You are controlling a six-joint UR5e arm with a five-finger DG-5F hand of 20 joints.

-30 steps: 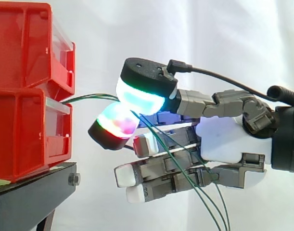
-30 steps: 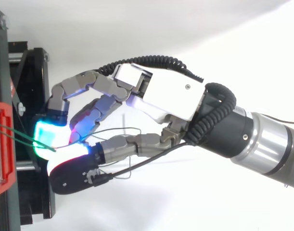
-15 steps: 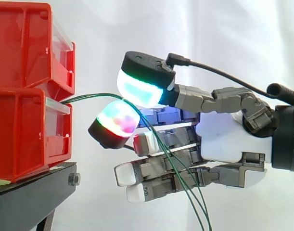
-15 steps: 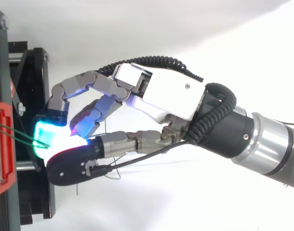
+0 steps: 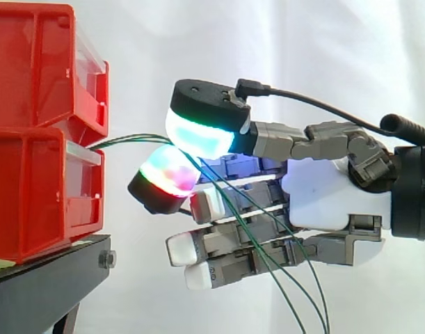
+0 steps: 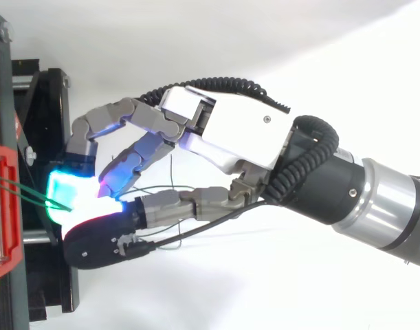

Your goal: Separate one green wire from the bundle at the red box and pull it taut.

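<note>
Since 0.5 s ago the wires (image 5: 129, 138) trailing toward 5 o'clock past the hand (image 5: 330, 202) fan into 3 strands, while its pads (image 5: 198, 136) pinch them just at 3 o'clock of the box (image 5: 38, 195), so separation seems begun, not finished.

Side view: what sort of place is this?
Probably a lab robot test bench: stacked red plastic bins on a black metal stand, a plain white curtain behind, and thin green wires running from a bin to the hand.
</note>
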